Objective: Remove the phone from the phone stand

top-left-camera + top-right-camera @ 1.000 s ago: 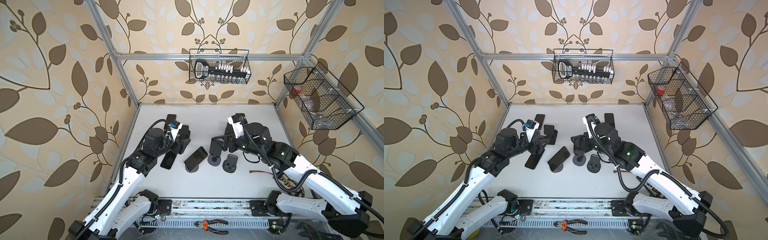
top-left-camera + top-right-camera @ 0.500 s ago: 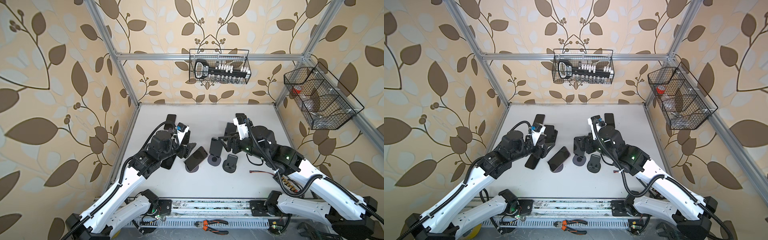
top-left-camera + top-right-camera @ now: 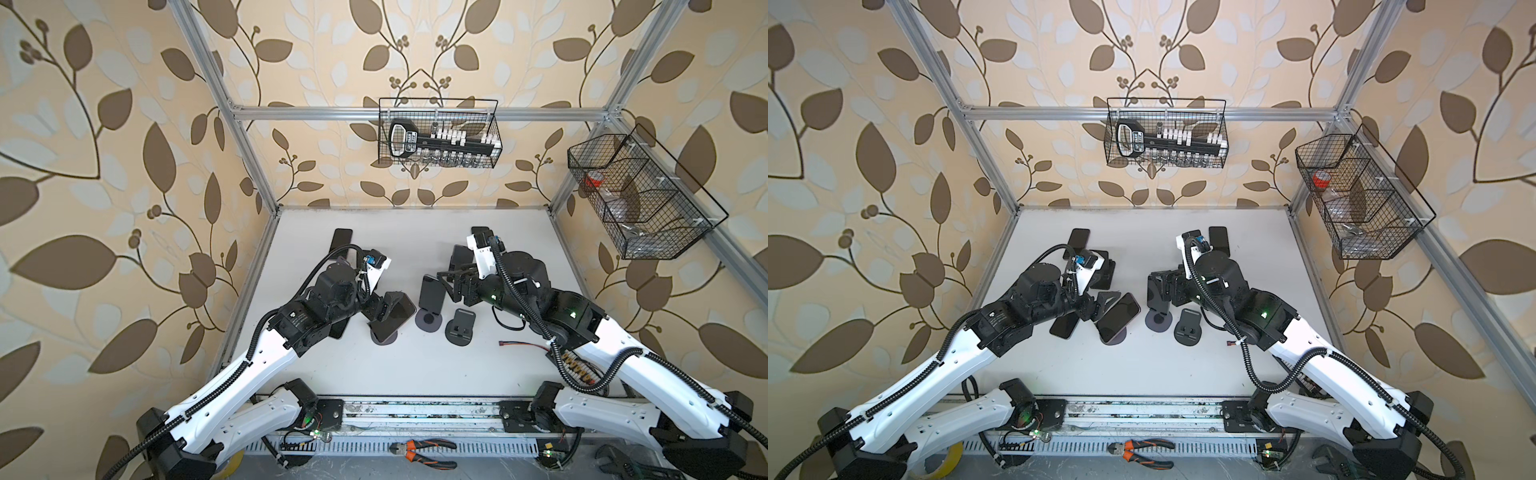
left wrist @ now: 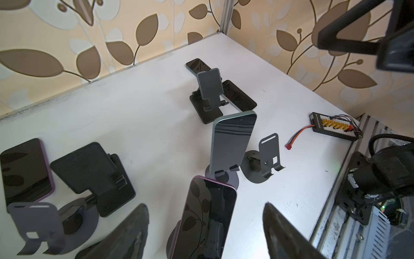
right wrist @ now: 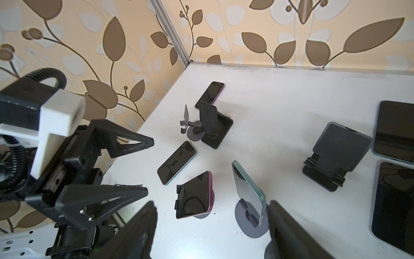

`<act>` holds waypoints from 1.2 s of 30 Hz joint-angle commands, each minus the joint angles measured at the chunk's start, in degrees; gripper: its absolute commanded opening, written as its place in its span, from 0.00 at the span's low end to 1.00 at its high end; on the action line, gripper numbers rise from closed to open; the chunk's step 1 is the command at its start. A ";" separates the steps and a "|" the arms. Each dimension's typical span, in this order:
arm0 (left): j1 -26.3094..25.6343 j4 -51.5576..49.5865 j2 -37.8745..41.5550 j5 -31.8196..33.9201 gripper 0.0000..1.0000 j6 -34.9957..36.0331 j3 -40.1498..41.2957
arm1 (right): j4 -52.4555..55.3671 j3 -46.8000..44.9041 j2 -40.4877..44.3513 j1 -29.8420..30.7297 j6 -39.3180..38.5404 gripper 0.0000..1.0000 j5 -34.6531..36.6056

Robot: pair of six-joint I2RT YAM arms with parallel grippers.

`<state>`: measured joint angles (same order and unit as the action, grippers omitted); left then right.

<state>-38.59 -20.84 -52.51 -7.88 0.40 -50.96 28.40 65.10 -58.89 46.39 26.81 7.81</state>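
A purple-edged phone (image 3: 397, 316) (image 3: 1120, 316) leans on a round-based phone stand (image 3: 384, 338) left of centre. My left gripper (image 3: 384, 305) (image 4: 205, 205) is open, its fingers still above and short of this phone (image 4: 206, 219). A teal-edged phone (image 3: 432, 293) (image 4: 233, 141) stands on a second round stand (image 3: 430, 321). My right gripper (image 3: 453, 282) (image 5: 212, 202) is open beside it. The teal phone (image 5: 248, 190) sits just inside one of its fingers (image 5: 289, 228), apart from it.
An empty round stand (image 3: 460, 328) stands just right of the teal phone. Square folding stands (image 4: 210, 89) (image 5: 336, 154) and flat phones (image 3: 341, 241) (image 5: 177, 162) lie around the white table (image 3: 415, 365). A power board (image 4: 333, 126) lies near the right edge. Wire baskets (image 3: 438, 133) hang on the walls.
My left gripper has moved right from beside the flat phone and is now above and short of the purple-edged phone. My right gripper has shifted only slightly near the teal phone.
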 commanded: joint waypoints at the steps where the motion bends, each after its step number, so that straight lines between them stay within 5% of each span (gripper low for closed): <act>1: -2.33 4.18 -0.40 1.94 0.80 -1.52 -2.01 | -0.45 0.99 0.03 0.15 -0.17 0.79 1.37; 17: -15.46 13.37 -10.56 13.84 0.84 -4.89 -1.65 | -0.54 -1.91 5.12 0.15 -0.19 0.80 5.71; 26: -16.67 13.58 -15.22 15.28 0.85 -5.90 -3.11 | 0.68 -3.56 5.98 0.18 1.61 0.99 9.76; 36: -18.54 16.99 -18.87 20.18 0.91 -6.08 -2.69 | 0.95 -6.02 7.76 -0.20 4.05 1.00 11.88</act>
<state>-56.69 -7.05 -71.05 9.58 -5.15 -51.13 28.73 60.23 -51.83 46.37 30.06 19.09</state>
